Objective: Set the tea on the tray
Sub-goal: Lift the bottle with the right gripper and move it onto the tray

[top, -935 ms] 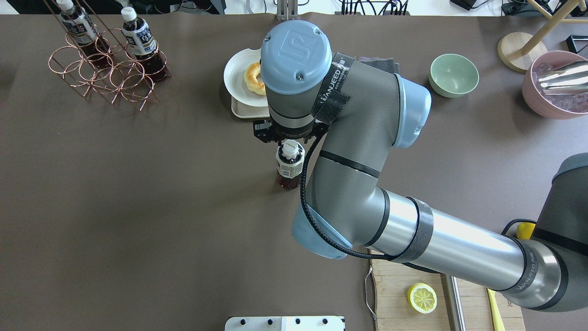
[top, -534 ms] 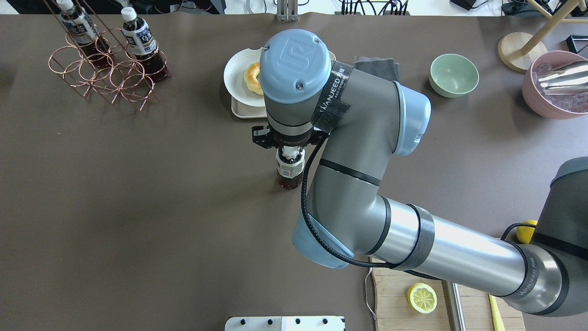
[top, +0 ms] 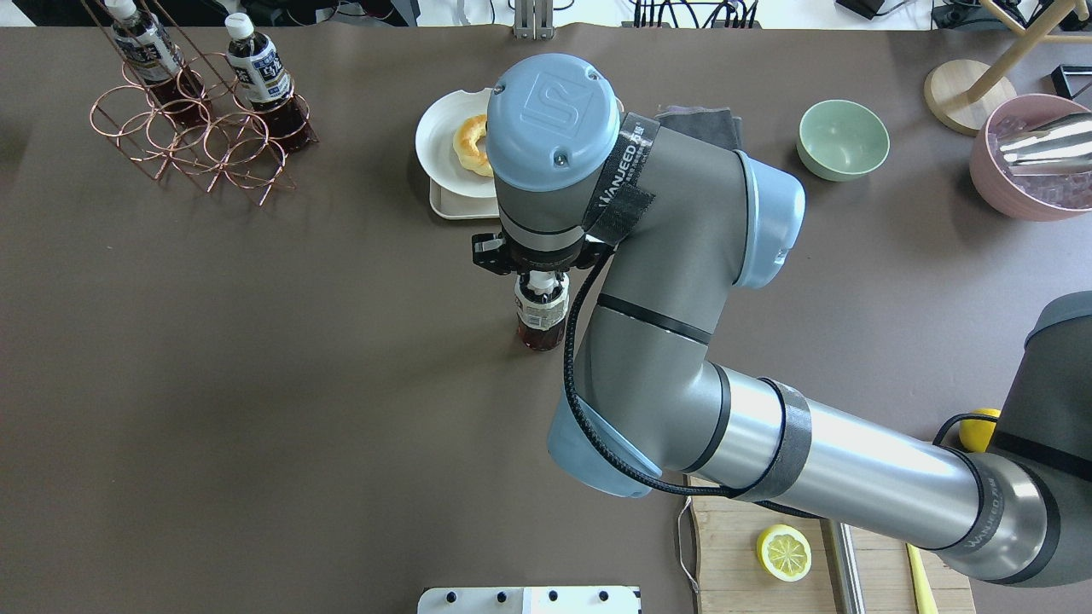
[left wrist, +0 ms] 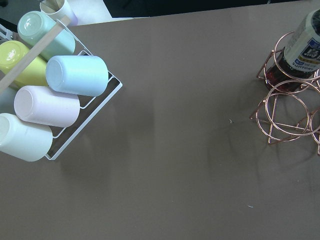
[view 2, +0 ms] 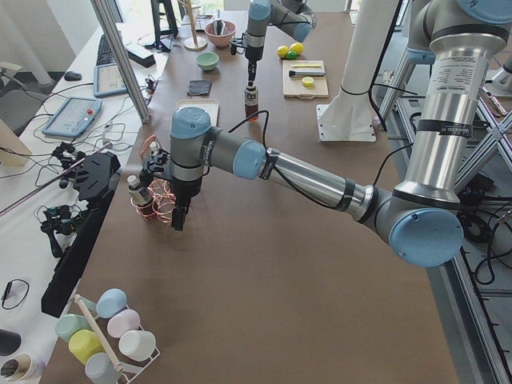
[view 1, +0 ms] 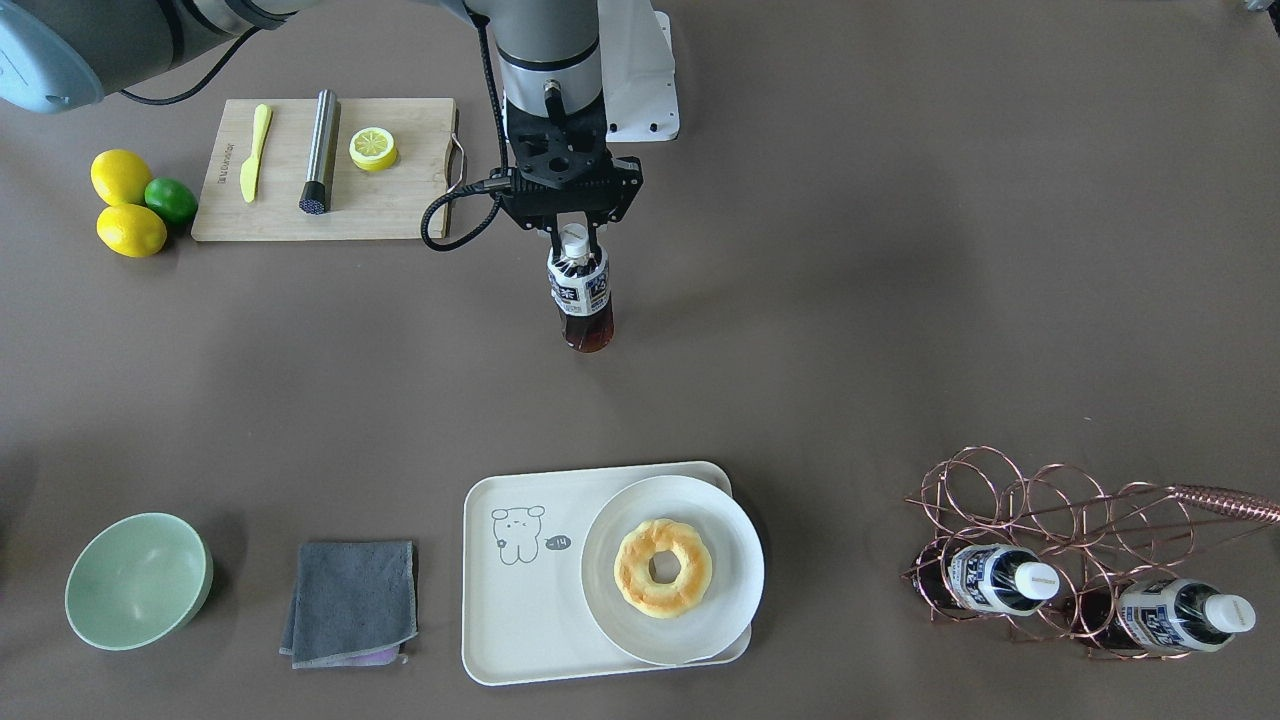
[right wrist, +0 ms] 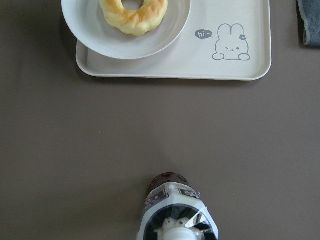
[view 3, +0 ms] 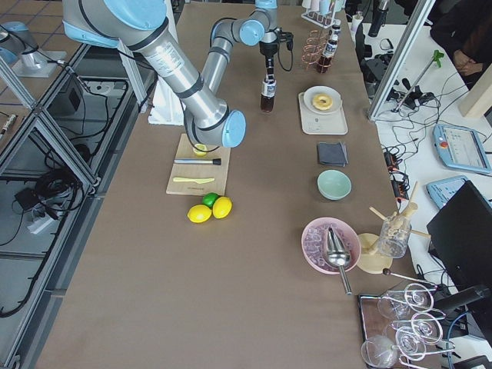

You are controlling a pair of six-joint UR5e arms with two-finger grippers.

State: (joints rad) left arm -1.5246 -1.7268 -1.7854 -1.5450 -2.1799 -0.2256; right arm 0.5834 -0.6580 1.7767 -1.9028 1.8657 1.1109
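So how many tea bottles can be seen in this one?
3. One tea bottle stands on the table, its cap between the right gripper's fingers. The other two sit in the copper wire rack. No view shows more.

A long desk covered in a matte dark brown sheet [top: 256, 409] takes up the middle of the room and runs lengthwise through both side views. Along one long edge stands a white side desk [view 2: 20, 240] strewn with black cables, and a silver aluminium post [view 2: 120, 56] rises where the two meet. On the opposite side, a grey floor [view 3: 23, 307] lies below the brown desk's edge, crossed by silver aluminium frame rails [view 3: 68, 144]. The light is soft and even and comes from above. Shadows on the brown sheet are faint and blurred at their edges, and the white side desk looks bright, almost washed out.
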